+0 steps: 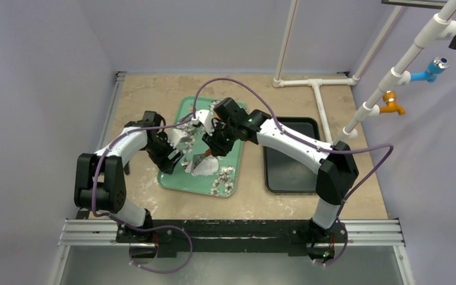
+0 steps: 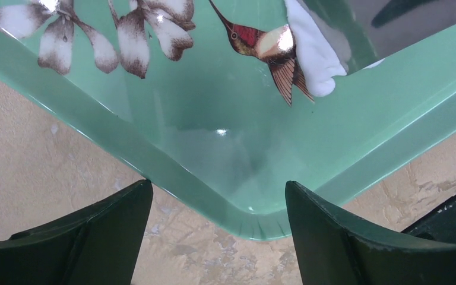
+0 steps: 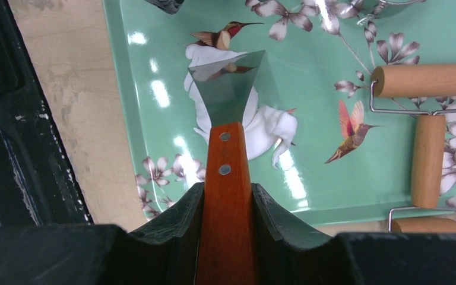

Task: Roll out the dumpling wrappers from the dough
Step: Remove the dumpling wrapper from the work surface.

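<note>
Tabletop (image 2: 41,160) borders tray corner (image 2: 246,228); scraper (image 3: 225,89) overlaps dough (image 3: 270,127).

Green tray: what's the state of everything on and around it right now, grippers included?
left gripper: open, empty, poised at a corner of the green tray.
right gripper: shut on the scraper's wooden handle.
scraper: held, blade angled down at the dough.
dough: flattened, ragged, lying on the tray.
rolling pin: lying on the tray, untouched.
</note>
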Robot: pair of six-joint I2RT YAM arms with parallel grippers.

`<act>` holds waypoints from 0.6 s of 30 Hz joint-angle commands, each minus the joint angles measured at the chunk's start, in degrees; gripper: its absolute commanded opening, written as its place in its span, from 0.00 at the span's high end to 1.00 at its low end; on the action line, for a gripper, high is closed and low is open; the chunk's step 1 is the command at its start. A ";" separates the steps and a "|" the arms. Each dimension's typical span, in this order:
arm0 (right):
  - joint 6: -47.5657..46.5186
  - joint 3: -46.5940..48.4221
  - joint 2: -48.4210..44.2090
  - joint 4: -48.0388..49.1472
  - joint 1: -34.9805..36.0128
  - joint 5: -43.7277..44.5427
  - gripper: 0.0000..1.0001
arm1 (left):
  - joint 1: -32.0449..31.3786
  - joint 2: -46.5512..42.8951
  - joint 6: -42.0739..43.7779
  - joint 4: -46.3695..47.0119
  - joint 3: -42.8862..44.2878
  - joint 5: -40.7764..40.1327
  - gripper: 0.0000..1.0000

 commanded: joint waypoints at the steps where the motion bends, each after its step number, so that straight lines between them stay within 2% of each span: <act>1: 4.24 -6.14 -2.24 9.62 0.49 -1.12 1.00 | -0.74 1.40 3.74 -2.01 1.59 5.95 0.18; 3: 5.05 -8.25 -3.38 11.40 0.49 -0.62 1.00 | -0.62 2.43 3.85 -2.92 2.19 6.29 0.21; 6: 5.34 -8.90 -4.29 11.67 0.49 -0.09 1.00 | 0.11 3.53 2.15 -2.55 3.39 5.75 0.30; 9: 5.24 -8.66 -4.54 11.00 0.48 0.64 1.00 | 1.44 1.59 0.10 -1.50 4.35 6.75 0.28; 14: 5.51 -9.33 -5.03 11.77 0.49 2.03 1.00 | 1.80 2.88 -2.08 0.52 5.28 3.96 0.38; 18: 5.38 -9.61 -5.07 11.61 0.49 2.53 1.00 | 4.23 4.13 -2.63 0.78 6.56 2.96 0.39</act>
